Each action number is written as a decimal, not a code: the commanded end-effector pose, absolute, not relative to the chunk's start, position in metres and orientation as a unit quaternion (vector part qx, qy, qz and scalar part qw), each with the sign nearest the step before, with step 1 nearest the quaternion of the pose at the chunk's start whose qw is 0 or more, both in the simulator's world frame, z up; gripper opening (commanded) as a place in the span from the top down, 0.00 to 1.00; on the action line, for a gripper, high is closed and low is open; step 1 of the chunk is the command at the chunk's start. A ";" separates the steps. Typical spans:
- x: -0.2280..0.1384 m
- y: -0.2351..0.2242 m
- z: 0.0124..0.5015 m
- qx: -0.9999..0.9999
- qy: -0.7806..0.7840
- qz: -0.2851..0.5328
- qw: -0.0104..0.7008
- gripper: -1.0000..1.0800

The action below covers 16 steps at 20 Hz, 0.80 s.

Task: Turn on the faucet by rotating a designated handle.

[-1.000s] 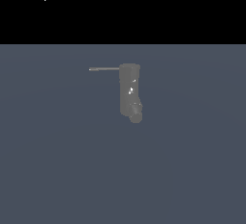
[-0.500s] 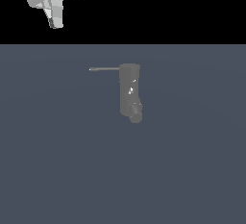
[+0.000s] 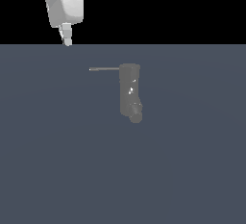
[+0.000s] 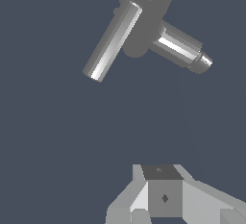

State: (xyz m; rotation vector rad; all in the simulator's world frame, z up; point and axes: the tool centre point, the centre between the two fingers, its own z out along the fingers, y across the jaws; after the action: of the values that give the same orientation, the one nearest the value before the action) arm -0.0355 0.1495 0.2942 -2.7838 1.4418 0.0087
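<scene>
My hand (image 3: pixel 67 40) has dropped closer over the last second, holding nothing, its opening hard to tell, and hangs well apart from the faucet (image 3: pixel 129 91) on the bench (image 3: pixel 57 160), whose handle (image 3: pixel 104 68) awaits untouched.

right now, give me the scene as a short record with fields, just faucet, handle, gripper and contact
faucet: grey upright body on the flat grey surface, stub spout at its lower end
handle: thin dark rod projecting from the faucet's top toward the exterior view's left
gripper: white, above and to the exterior view's left of the handle's tip; open or shut cannot be told
contact: none, gripper apart from handle and faucet
task state: handle not yet touched
</scene>
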 end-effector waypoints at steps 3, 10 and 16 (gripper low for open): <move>-0.009 0.148 0.277 -0.865 0.501 0.002 0.003 1.00; 0.037 0.139 0.247 -0.823 0.569 0.001 0.001 1.00; 0.072 0.127 0.224 -0.785 0.620 0.000 0.000 1.00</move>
State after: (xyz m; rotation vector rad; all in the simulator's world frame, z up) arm 0.0633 0.1302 0.2296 -2.4960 1.9081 0.0017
